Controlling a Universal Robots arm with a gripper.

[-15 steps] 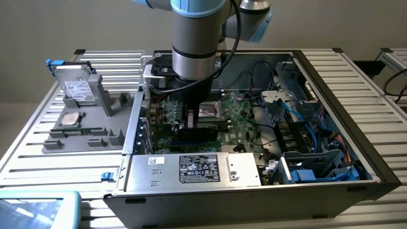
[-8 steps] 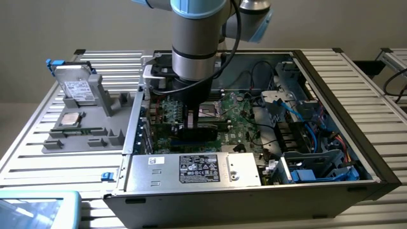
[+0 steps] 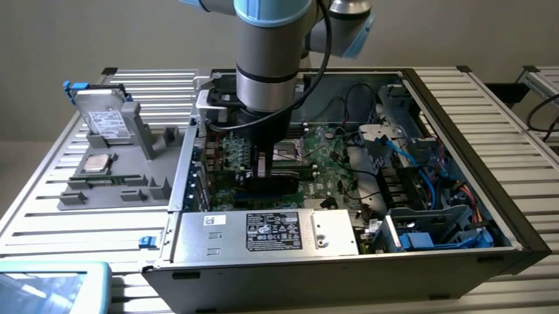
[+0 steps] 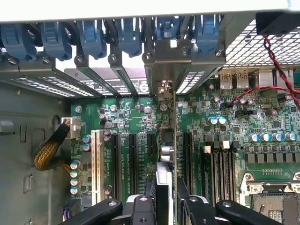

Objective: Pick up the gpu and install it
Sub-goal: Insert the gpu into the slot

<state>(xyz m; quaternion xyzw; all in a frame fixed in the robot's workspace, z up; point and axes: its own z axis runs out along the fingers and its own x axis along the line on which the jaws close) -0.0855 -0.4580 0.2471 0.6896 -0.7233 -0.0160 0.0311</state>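
Pinching gpu (image 4: 167,140) edge-on within gripper (image 4: 165,187)

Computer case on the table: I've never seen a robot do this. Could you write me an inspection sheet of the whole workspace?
Surface: slatted metal table carrying an open computer case and a grey parts tray.
Job's things: gpu stands edge-on over the motherboard, its silver bracket at the rear slot row; whether it is seated cannot be told.
Clutter: hard drive and processor chip on the tray.
Grippers: gripper closed on the gpu.
Cables: blue cables inside the case; red and black wires; yellow braided bundle.
Surroundings: plain wall.
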